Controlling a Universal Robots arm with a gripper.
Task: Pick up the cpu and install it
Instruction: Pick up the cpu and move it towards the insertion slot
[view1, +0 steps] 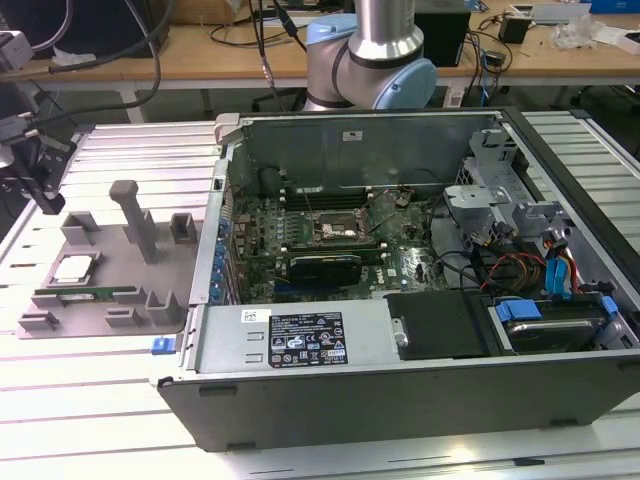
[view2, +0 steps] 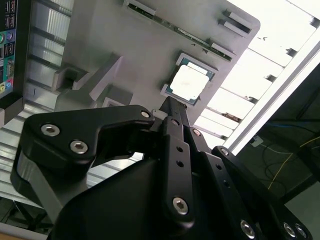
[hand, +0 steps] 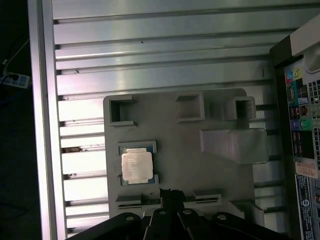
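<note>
Cpu (view1: 75, 268) flat in grey holder tray (view1: 105, 272), exterior view's left, outside computer case (view1: 400, 410); hand (hand: 171, 192) empty, tips together, hovering near; cpu just ahead, off its centreline, not touching.

An open computer case (view1: 400, 400) lies on the slatted metal counter (view1: 90, 400); beside it, a grey moulded holder (view1: 100, 235) carries a green memory stick (view1: 85, 293).

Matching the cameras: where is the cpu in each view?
Exterior view: cpu on the grey fixture tray, to the exterior view's left of the computer case.
Second wrist view: cpu in its tray recess, just beyond the claw.
First wrist view: cpu in the same recess.
Shared landmark: the grey fixture tray.
</note>
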